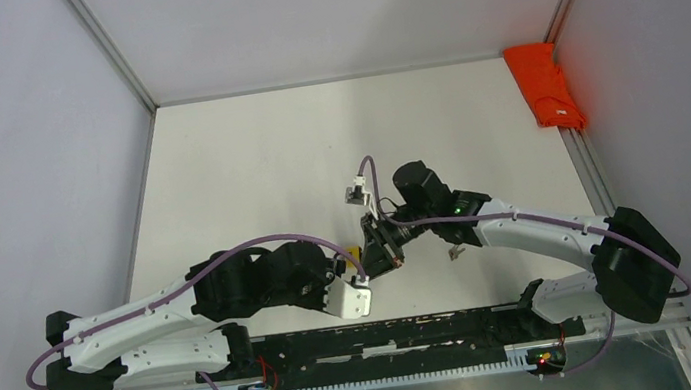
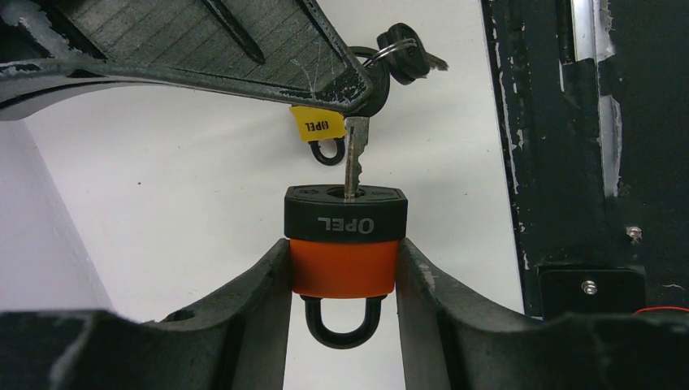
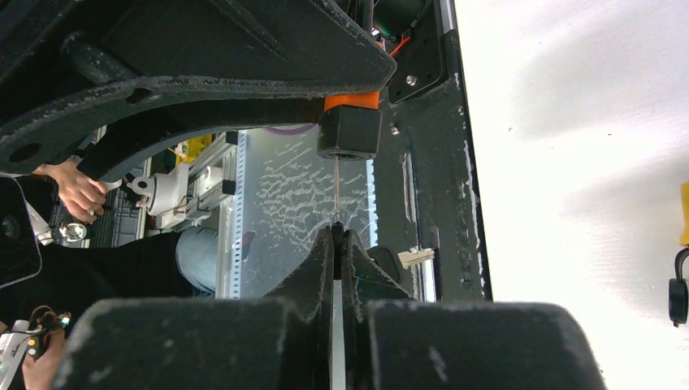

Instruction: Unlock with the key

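The left gripper has its 2 fingers partway open, squeezing the sides of the lock, held up above the desk near the middle of its near edge. The right gripper is pinched tight on the key, whose tip sits in the keyhole. Push it straight in all the way, then turn slowly with the lock held firm.

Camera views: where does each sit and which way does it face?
Top external: above and behind the robot, looking down on the table and both arms.
Left wrist: on that arm, facing along the left claw clamping the padlock.
Right wrist: on that arm, facing along the right claw pinching the key.
Shared: both wrist views show key in padlock.
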`<action>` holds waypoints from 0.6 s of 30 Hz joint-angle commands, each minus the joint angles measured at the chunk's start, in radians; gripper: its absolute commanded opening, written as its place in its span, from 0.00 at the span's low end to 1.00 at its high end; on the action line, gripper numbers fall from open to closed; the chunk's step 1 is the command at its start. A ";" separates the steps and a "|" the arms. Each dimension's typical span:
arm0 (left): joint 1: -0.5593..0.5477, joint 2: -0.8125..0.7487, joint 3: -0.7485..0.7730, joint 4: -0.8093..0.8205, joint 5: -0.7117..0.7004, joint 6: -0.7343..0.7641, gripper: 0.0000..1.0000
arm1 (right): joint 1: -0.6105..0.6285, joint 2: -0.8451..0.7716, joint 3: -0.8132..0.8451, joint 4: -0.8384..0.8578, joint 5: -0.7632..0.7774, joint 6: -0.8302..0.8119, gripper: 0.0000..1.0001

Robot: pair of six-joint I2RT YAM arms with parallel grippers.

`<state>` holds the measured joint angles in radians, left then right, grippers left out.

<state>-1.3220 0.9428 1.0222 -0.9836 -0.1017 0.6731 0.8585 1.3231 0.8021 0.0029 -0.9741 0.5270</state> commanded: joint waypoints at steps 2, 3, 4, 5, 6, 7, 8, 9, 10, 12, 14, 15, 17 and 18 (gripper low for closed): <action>-0.012 0.003 0.067 0.118 0.043 -0.021 0.02 | 0.017 0.010 0.055 0.094 0.037 0.000 0.00; -0.012 0.004 0.068 0.118 0.044 -0.021 0.02 | 0.017 0.012 0.055 0.093 0.038 -0.001 0.00; -0.012 0.005 0.068 0.118 0.044 -0.021 0.02 | 0.017 0.015 0.055 0.094 0.039 -0.001 0.00; -0.012 0.004 0.069 0.118 0.047 -0.023 0.02 | 0.017 0.017 0.055 0.095 0.040 0.000 0.00; -0.012 0.005 0.071 0.119 0.050 -0.023 0.02 | 0.018 0.020 0.055 0.095 0.040 0.000 0.00; -0.014 0.005 0.073 0.119 0.051 -0.025 0.02 | 0.017 0.023 0.054 0.096 0.041 0.000 0.00; -0.014 0.008 0.075 0.119 0.053 -0.025 0.02 | 0.017 0.026 0.053 0.098 0.041 0.000 0.00; -0.014 0.008 0.078 0.120 0.055 -0.026 0.02 | 0.017 0.030 0.052 0.101 0.040 0.000 0.00; -0.014 0.009 0.081 0.121 0.056 -0.027 0.02 | 0.017 0.033 0.051 0.105 0.041 -0.001 0.00; -0.015 0.010 0.086 0.124 0.059 -0.030 0.02 | 0.017 0.041 0.052 0.113 0.044 0.001 0.00; -0.015 0.012 0.088 0.125 0.062 -0.033 0.02 | 0.017 0.046 0.057 0.128 0.046 0.006 0.00; -0.016 0.013 0.090 0.125 0.063 -0.033 0.02 | 0.018 0.046 0.062 0.131 0.048 0.008 0.00; -0.017 0.011 0.087 0.124 0.064 -0.035 0.02 | 0.016 0.041 0.074 0.136 0.058 0.010 0.00; -0.017 0.011 0.085 0.125 0.065 -0.037 0.02 | 0.016 0.040 0.079 0.135 0.063 0.010 0.00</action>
<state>-1.3220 0.9558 1.0389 -1.0203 -0.0994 0.6727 0.8688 1.3609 0.8070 0.0284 -0.9676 0.5293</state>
